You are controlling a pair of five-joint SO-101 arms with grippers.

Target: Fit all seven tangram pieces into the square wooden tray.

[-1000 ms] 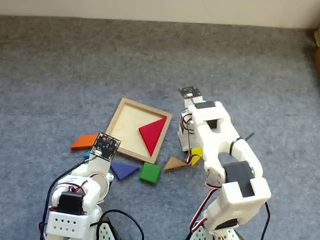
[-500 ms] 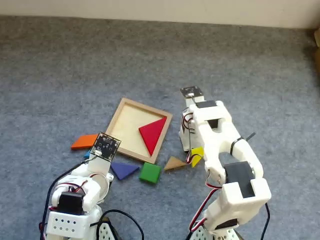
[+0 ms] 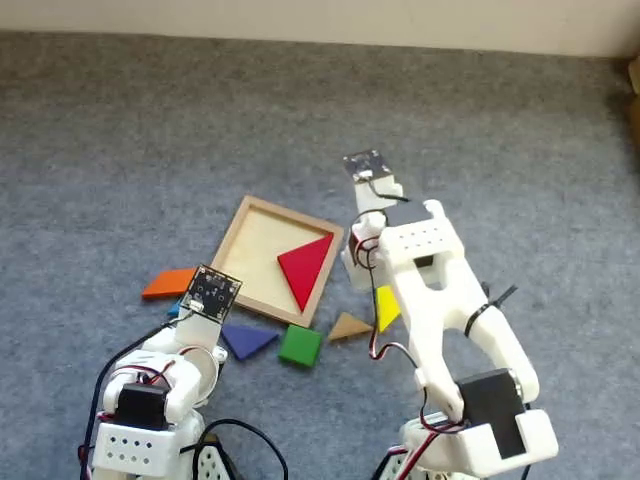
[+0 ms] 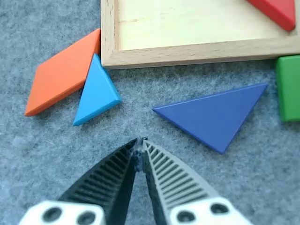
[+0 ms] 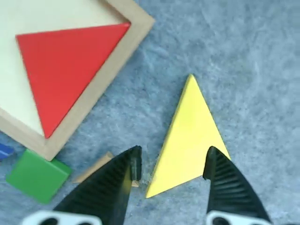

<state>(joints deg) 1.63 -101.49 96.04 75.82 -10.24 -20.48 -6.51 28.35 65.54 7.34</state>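
Note:
The square wooden tray lies on the grey carpet with a red triangle inside it. In the right wrist view my right gripper is open, its fingers standing either side of the wide end of the yellow triangle, which lies flat beside the tray's rim. My left gripper is shut on nothing, just short of the dark blue triangle and the light blue triangle. An orange parallelogram touches the tray's corner. The green square and the tan triangle sit along the tray's near side.
The right arm stretches over the carpet to the right of the tray and covers part of the yellow triangle. The left arm sits low at the near left. Open carpet lies beyond the tray and to the far right.
The right arm has stretched farther from its base, its wrist swinging toward the tray's right corner, so more of the yellow triangle shows. The left arm and the pieces have stayed put.

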